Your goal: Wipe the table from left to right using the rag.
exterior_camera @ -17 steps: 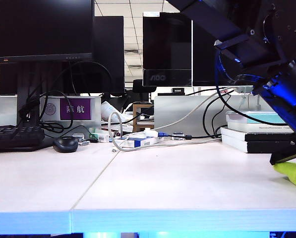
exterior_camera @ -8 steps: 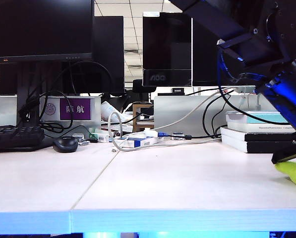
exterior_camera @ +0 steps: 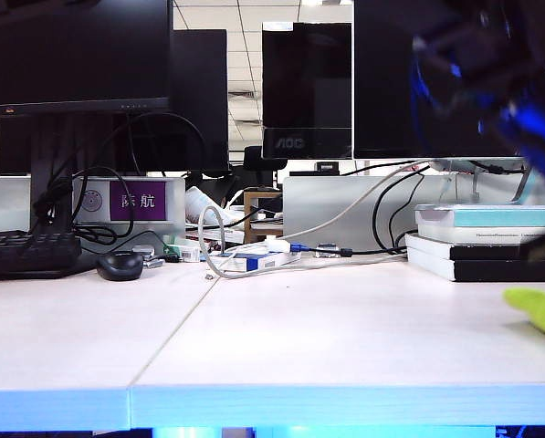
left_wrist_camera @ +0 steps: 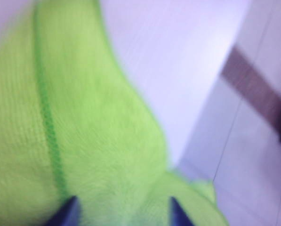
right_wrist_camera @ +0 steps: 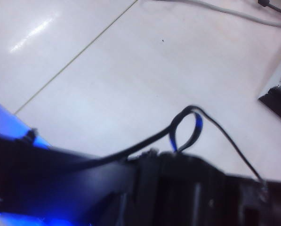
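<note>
Your rag [exterior_camera: 539,309] lies on the table [exterior_camera: 327,338] at its far right edge. Your left gripper [left_wrist_camera: 122,212] hangs just over it, fingertips [left_wrist_camera: 67,213] apart and the cloth between them. Your right gripper is out of sight, jaws together.

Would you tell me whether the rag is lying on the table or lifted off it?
Lying on the table: the rag rests at its right end.

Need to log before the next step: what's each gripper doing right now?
Left gripper: open, fingertips apart just above the rag, which lies at the table's right end.
Right gripper: shut, out of sight in every view.
</note>
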### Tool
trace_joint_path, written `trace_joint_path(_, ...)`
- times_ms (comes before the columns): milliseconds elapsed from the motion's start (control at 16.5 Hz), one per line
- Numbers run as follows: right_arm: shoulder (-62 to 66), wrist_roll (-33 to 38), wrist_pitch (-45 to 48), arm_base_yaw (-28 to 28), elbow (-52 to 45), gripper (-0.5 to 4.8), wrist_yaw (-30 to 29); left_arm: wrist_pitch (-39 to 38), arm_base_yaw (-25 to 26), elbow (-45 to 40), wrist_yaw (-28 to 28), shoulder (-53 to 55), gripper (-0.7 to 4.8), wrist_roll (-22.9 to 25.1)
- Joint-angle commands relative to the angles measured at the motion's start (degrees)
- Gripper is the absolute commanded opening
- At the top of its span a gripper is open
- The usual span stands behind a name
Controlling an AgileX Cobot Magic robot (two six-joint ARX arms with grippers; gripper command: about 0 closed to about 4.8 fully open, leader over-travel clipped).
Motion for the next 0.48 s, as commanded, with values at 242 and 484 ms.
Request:
trace_joint_path(242, -0.85, 0.26, 2.69, 0.02, 0.35, -0.05, 0.46, -3.93, 0.17, 7.48, 0.7, -0.48, 2.52, 0.44)
trace_joint_path(484, -1.49, 0.26, 3.8, 0.02, 0.35, -0.05, 0.44, -5.46, 1.33, 7.89, 1.62, -0.59, 4.04, 0.28)
